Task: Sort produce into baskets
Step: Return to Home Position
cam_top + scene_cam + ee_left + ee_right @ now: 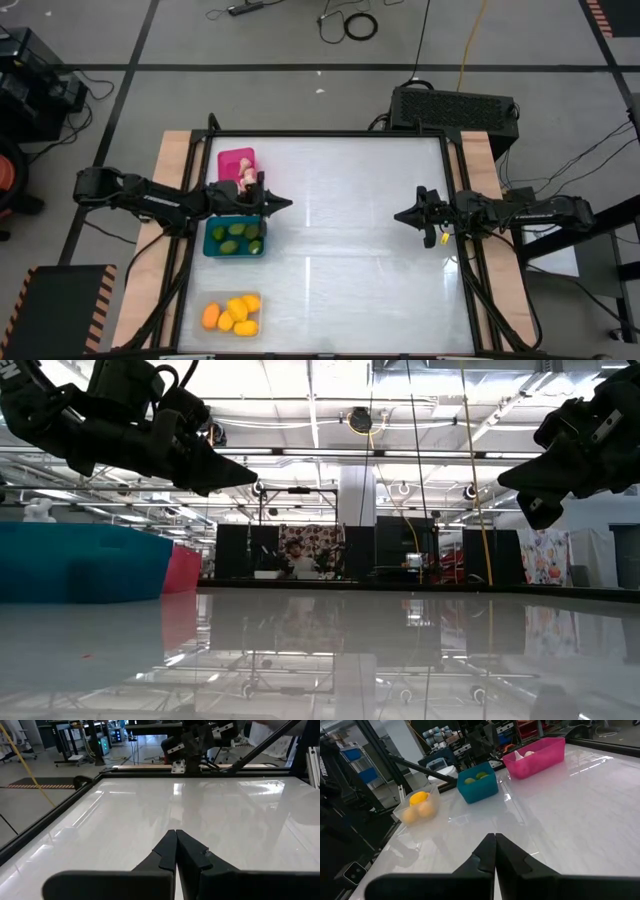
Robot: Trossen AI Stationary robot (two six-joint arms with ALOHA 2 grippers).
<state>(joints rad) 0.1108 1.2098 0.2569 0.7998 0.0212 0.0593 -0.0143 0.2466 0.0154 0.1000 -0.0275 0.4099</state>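
Note:
Three baskets stand in a row along the table's left side: a pink one (pixel 235 164) with pale bulbs, a teal one (pixel 234 238) with dark green ovals, and a clear one (pixel 231 315) with yellow-orange fruits. They also show in the right wrist view: the pink basket (pixel 535 756), the teal basket (pixel 478 786), the clear basket (pixel 418 806). My left gripper (pixel 288 205) hovers shut and empty just right of the pink and teal baskets. My right gripper (pixel 398 215) hovers shut and empty near the table's right edge.
The white tabletop (pixel 340 250) lies bare between the two grippers. A black frame borders the table. In the low view the teal basket (pixel 80 565) and the pink basket (pixel 182 570) stand at the left, with both grippers above the table.

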